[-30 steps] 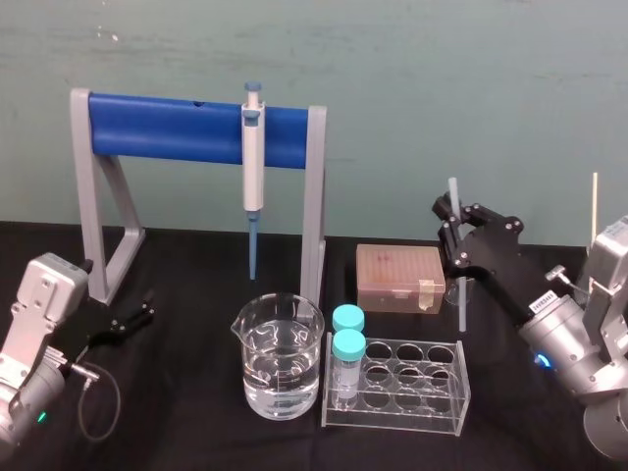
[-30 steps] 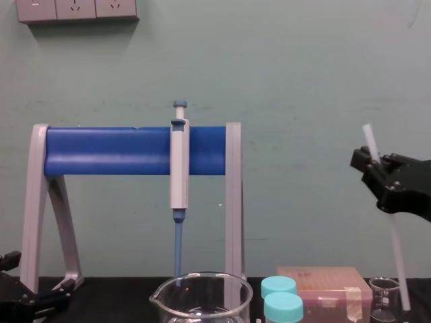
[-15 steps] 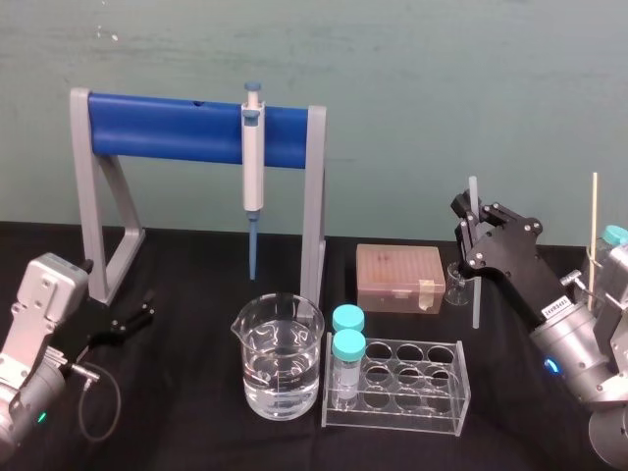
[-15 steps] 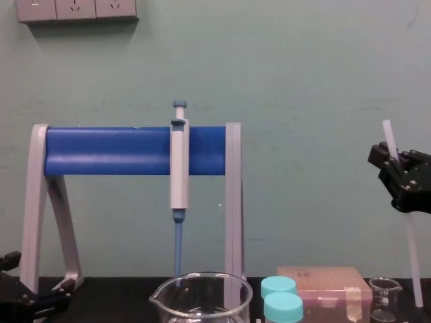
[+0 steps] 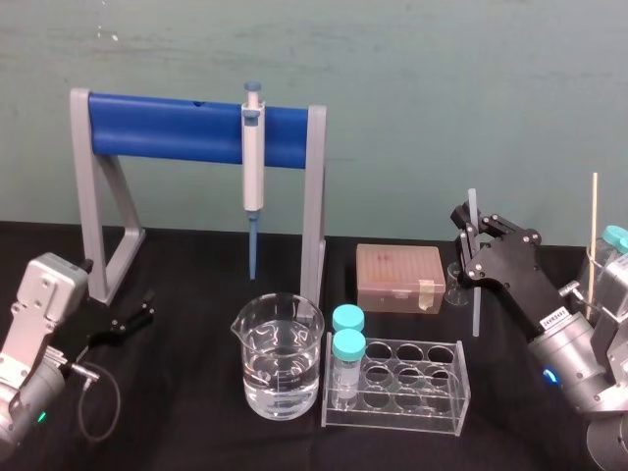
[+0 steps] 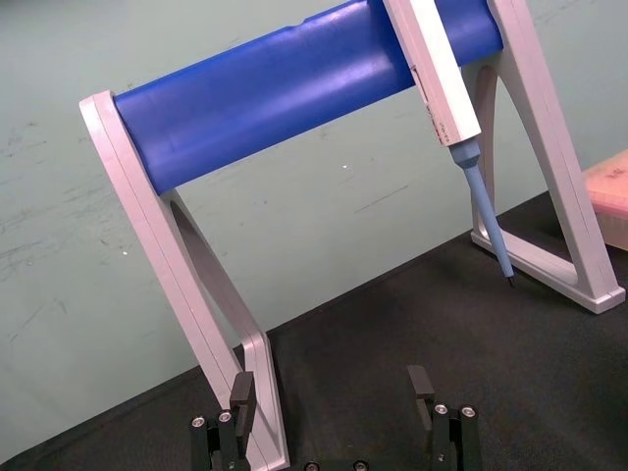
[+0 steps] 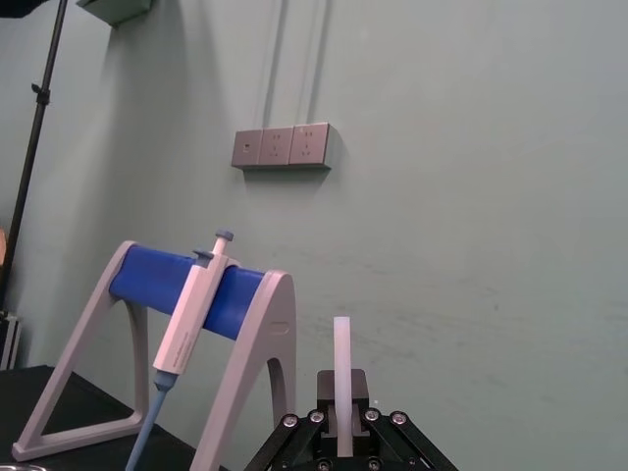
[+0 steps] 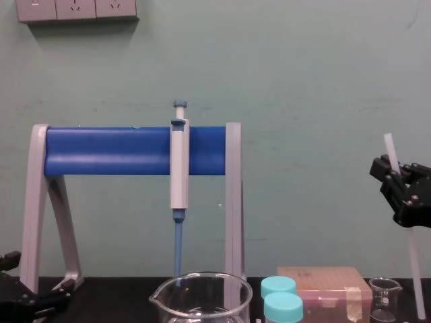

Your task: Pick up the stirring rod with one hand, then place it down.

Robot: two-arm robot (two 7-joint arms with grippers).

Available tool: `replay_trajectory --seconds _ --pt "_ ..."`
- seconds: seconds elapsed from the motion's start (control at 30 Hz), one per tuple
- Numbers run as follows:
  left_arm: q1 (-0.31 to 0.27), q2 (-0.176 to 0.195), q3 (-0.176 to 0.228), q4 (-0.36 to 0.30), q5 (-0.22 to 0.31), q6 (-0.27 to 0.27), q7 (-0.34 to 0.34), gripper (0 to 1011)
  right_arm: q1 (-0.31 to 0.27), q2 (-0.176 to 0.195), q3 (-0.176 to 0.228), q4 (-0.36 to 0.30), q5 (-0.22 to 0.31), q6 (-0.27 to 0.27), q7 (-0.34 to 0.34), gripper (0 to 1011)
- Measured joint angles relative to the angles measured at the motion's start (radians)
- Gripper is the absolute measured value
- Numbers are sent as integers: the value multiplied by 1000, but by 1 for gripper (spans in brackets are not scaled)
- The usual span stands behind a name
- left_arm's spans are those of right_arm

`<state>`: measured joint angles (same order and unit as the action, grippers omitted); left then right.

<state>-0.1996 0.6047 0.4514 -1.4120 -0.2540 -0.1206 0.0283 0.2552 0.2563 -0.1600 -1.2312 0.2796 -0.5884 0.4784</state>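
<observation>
The stirring rod [image 5: 475, 294] is a thin whitish stick, nearly upright, with my right gripper [image 5: 473, 247] shut on its upper part. Its lower end hangs just right of the small empty beaker [image 5: 456, 286], close to the black tabletop. The chest view shows the rod [image 8: 414, 269] slanting down from the black fingers [image 8: 401, 190] at the right edge. In the right wrist view the rod [image 7: 341, 378] sticks up between the closed fingers. My left gripper [image 5: 135, 317] rests low at the left by the stand's foot, open and empty; its fingers [image 6: 243, 395] stand well apart.
A blue-barred grey stand [image 5: 196, 128] holds a pipette [image 5: 253, 167] at the back. In front are a large beaker of water [image 5: 280, 358], a clear tube rack [image 5: 397, 385] with two teal-capped tubes and a pink tip box [image 5: 399, 277]. A thin wooden stick [image 5: 594, 231] rises at far right.
My right gripper carried the rod to the right, away from above the small beaker, then lowered it slightly. The left arm has stayed still.
</observation>
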Motion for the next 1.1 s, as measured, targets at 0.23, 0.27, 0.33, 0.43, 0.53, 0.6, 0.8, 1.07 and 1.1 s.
replay_trajectory --seconds 0.23,0.27,0.33,0.43,0.53,0.6,0.8,1.07,1.1 --pt "0 0 0 0 0 0 0 1000 0 0 0 0 0 0 0 66" --pt "0 0 0 0 0 0 0 1000 1 0 -1 0 1 0 0 66" --pt "0 0 0 0 0 0 0 1000 1 1 -1 0 1 0 1 66" --pt "0 0 0 0 0 0 0 1000 1 1 -1 0 1 1 1 66" --pt "0 0 0 0 0 0 0 1001 1 1 -1 -1 2 1 1 66" --pt "0 0 0 0 0 0 0 1000 1 1 -1 -1 2 1 0 66" --pt "0 0 0 0 0 0 0 1000 2 2 -2 -1 2 1 1 66" --pt "0 0 0 0 0 0 0 1000 2 2 -2 -2 3 2 1 66" --pt "0 0 0 0 0 0 0 1000 2 2 -2 -2 3 2 1 66"
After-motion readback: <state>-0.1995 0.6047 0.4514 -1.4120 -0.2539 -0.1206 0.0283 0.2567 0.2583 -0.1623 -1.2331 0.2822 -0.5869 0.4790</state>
